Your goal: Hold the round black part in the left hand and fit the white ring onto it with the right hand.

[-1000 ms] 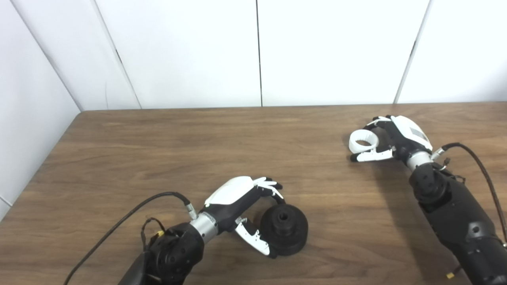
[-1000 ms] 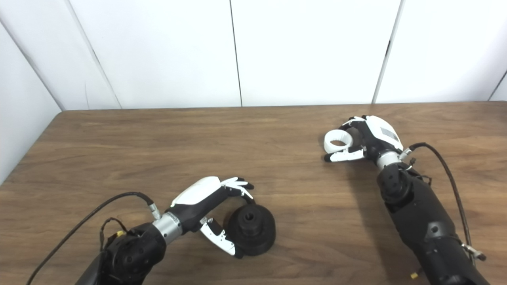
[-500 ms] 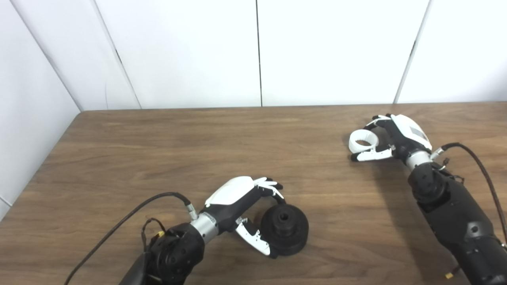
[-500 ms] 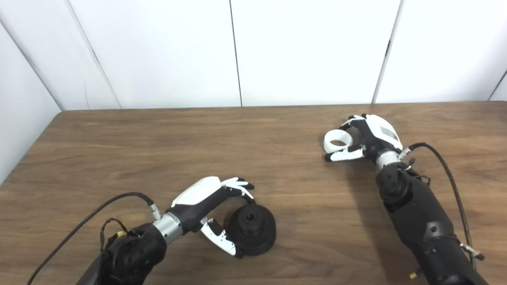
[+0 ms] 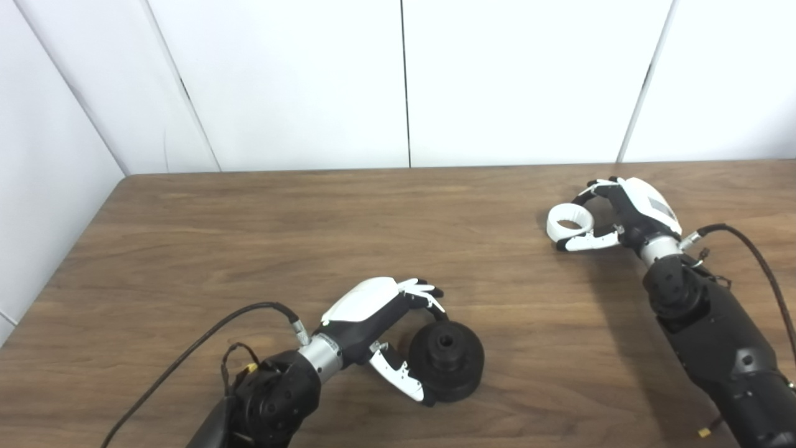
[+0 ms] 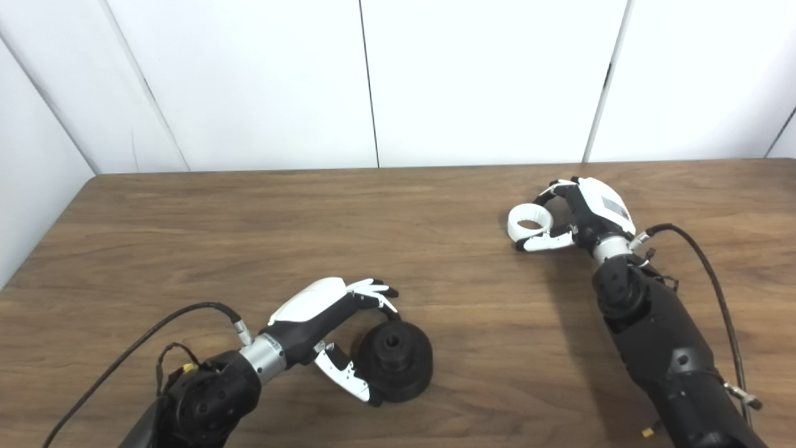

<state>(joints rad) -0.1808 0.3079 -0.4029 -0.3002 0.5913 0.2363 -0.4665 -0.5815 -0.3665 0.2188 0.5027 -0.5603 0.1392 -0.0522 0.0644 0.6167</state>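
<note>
The round black part (image 5: pixel 446 361) rests on the table near the front, its centre hole facing up. My left hand (image 5: pixel 379 317) is closed around its left side, fingers over the rear rim and thumb at the front rim. The white ring (image 5: pixel 568 221) is at the right of the table, held between the fingers and thumb of my right hand (image 5: pixel 628 214), at or just above the tabletop. The two hands are far apart. The scene reads the same in the right eye view, with the ring (image 6: pixel 530 223) and the black part (image 6: pixel 393 361).
The wooden table (image 5: pixel 249 236) ends at white wall panels behind and on the left. A black cable (image 5: pixel 205 336) runs from the left wrist and another cable (image 5: pixel 755 261) from the right wrist.
My right hand has shifted slightly back and to the right around the white ring, which has stayed in place. The left hand and the black part have not moved.
</note>
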